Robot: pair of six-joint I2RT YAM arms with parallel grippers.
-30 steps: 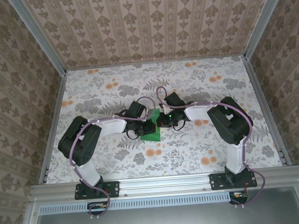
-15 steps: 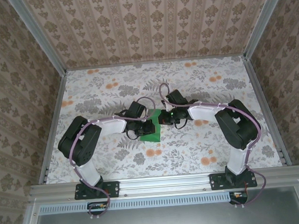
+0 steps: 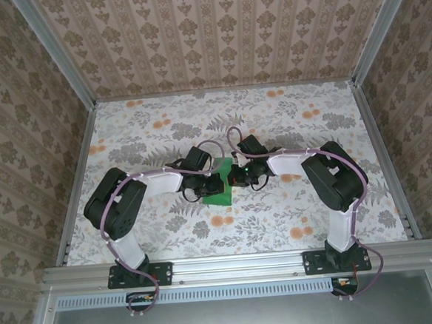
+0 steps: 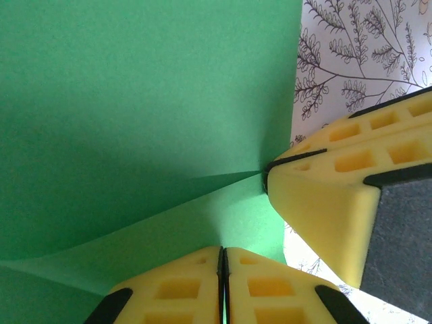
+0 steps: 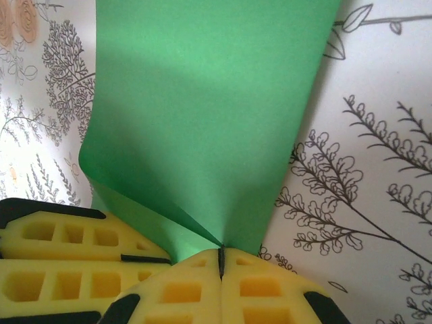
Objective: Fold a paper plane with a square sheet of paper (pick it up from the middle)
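Paper (image 3: 220, 196) is being pinched from two sides at the middle of the surface (image 3: 287, 120).
The green sheet is lying between the two arms and bending upward, with a crease running to the fingertips. The left hand (image 4: 223, 283) is clamping a fold of it, its yellow fingers (image 4: 182, 290) pressing together with a sliver of green between them. The right hand (image 5: 221, 270) is gripping the crease, jaws closed on the sheet. The two hands are sitting just beside each other over the floral surface.
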